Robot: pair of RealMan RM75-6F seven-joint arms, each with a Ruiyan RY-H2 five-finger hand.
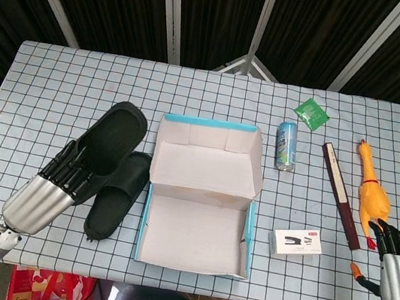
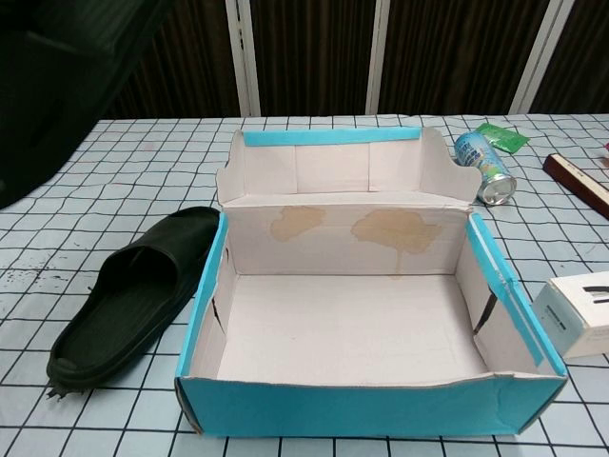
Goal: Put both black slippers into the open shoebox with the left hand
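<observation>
Black rubber slipper (image 1: 114, 136) raised in my left hand (image 1: 53, 189), fingers curled around its strap | long axis pointing away from me, white-and-blue cardboard shoebox (image 1: 194, 249) just to its right | second black slipper (image 1: 115, 196) flat beside box wall.

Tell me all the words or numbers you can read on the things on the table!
None can be read.
Blue can: printing on its side, too small and blurred.
Green packet: a pale mark, unreadable.
White stapler box: a red strip and a picture of a stapler, any lettering too small.
Shoebox: plain blue and white, no writing visible.
</observation>
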